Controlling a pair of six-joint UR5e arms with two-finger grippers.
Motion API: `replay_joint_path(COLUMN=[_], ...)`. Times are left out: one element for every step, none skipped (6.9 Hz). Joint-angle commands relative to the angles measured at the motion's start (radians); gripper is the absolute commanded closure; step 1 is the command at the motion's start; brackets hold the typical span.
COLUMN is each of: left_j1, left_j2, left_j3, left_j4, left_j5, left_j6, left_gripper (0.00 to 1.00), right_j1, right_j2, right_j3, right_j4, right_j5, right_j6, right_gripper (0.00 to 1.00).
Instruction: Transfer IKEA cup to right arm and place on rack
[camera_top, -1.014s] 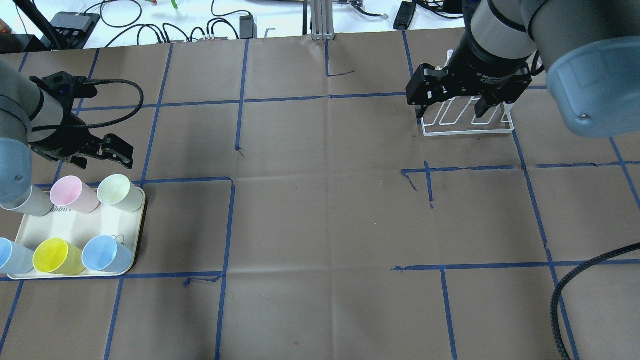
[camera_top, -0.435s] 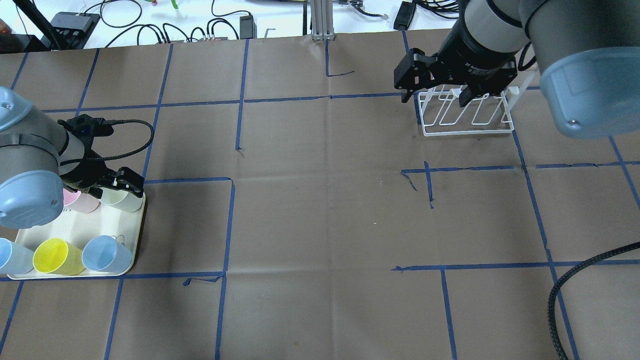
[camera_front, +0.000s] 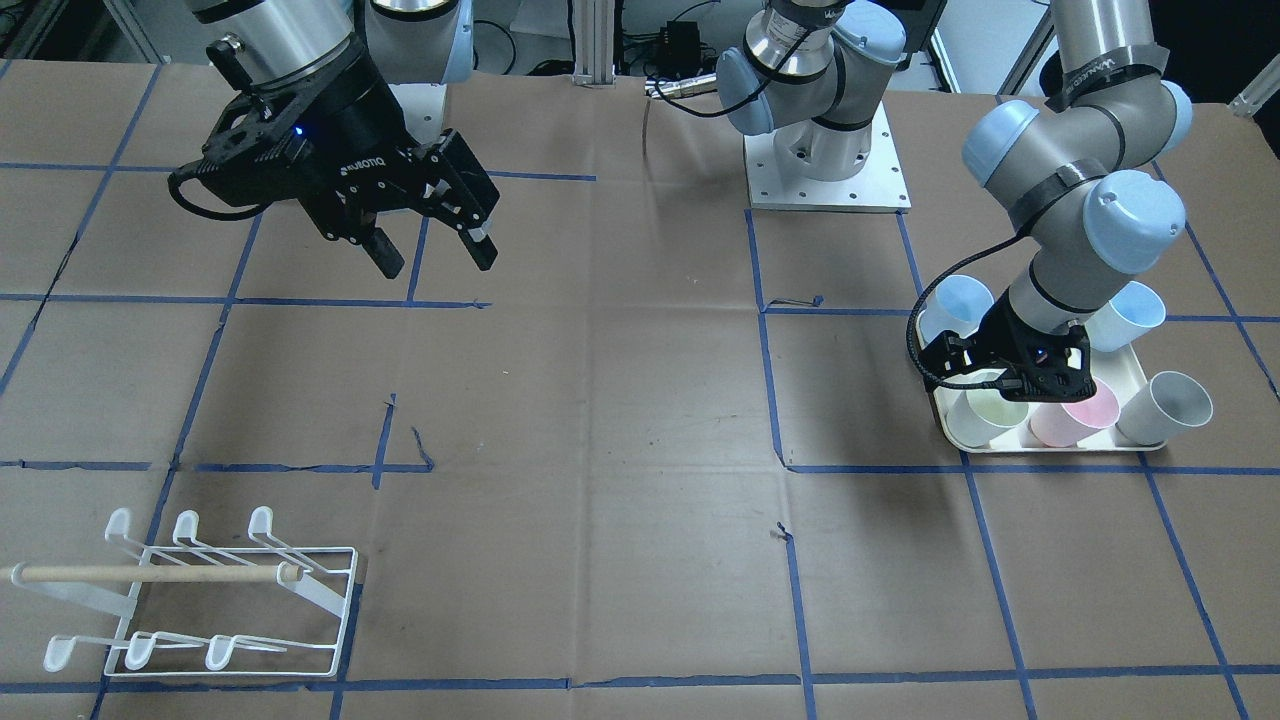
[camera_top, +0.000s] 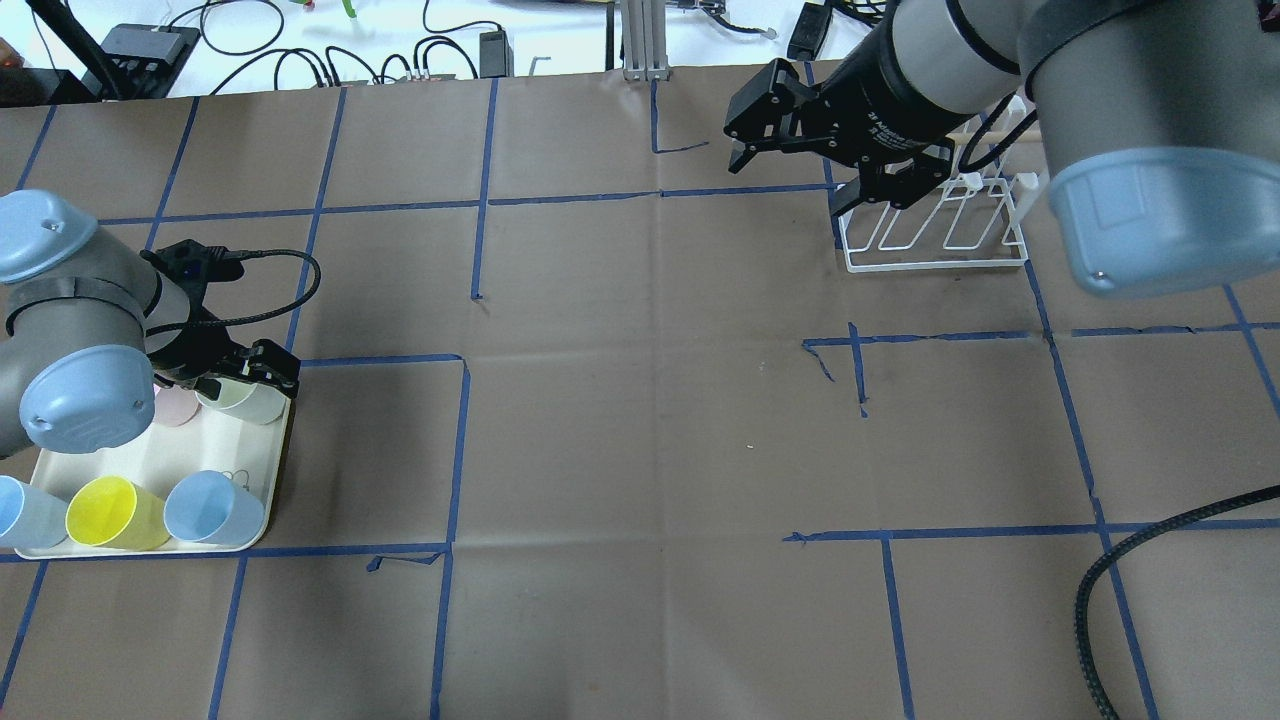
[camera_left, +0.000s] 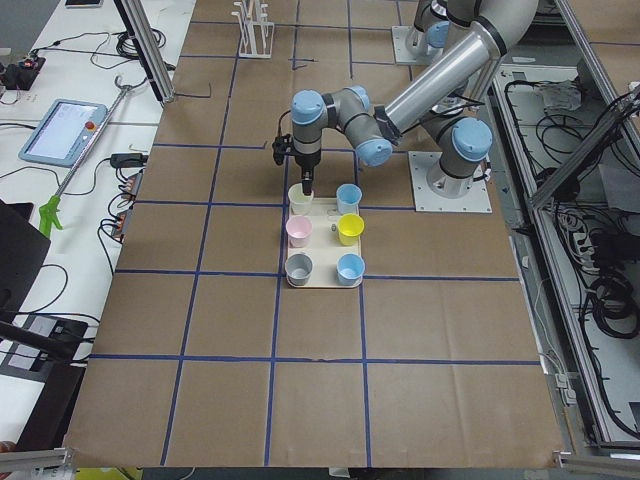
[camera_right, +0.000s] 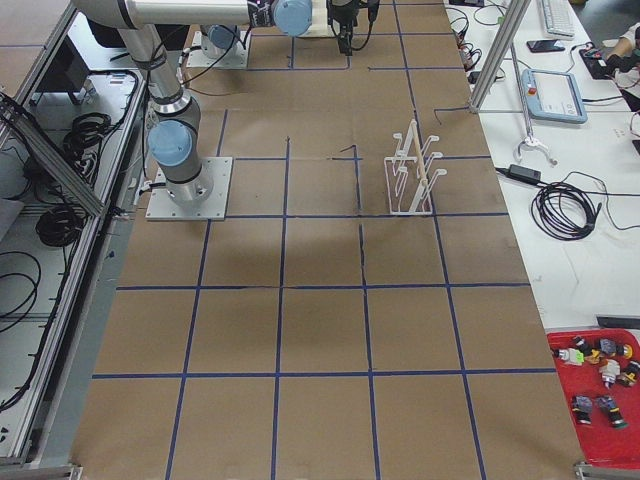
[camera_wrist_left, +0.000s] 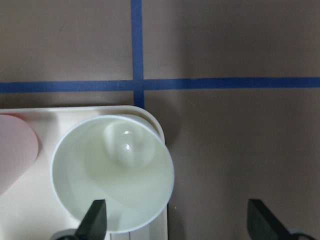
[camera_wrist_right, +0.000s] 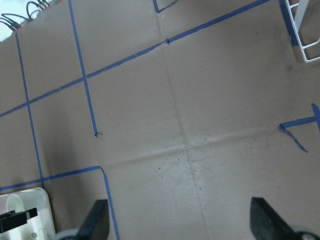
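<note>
My table (camera_top: 640, 420) is covered edge to edge in brown paper, creased along its folds and marked off into large squares with blue tape (camera_top: 560, 198), some strips torn or stopping short. On my left, towards the near side, a cream tray (camera_top: 140, 455) lies flat on the paper with its right edge along a tape line. At the far right stands the low white wire rack (camera_top: 935, 265), well apart from the tray.

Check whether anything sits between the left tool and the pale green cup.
Nothing visible does. The open left tool hangs right over the pale green cup, one finger above its inside, the other past the tray's edge.
</note>
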Motion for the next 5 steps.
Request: replay_joint_path(left_j1=[0.000,0.000,0.000,0.000,0.000], left_j2=[-0.025,-0.025,-0.028,-0.034,-0.034], left_j3=[0.000,0.000,0.000,0.007,0.009], left_j4=[0.026,0.026,0.025,0.025,0.023], left_j5=[0.001,-0.001,0.002,0.007,0.007], left_j6=[0.004,0.004,0.004,-0.001,-0.001], left_gripper=[0.01,0.02,0.27,0.65,0.92], right_j1=[0.000,0.002,0.012,0.021,0.021], right_j2=[0.003,0.001,-0.002,0.007,0.018], right_j3=[0.059,0.089,0.137,0.186,0.246], right_j4=[-0.245,-0.312,-0.379,-0.577,-0.736], right_j5=[0.028,0.037,0.102,0.113,0.114], right_j6=[0.219,0.287,0.388,0.509,0.571], right_gripper=[0.00,0.00,0.00,0.00,0.00])
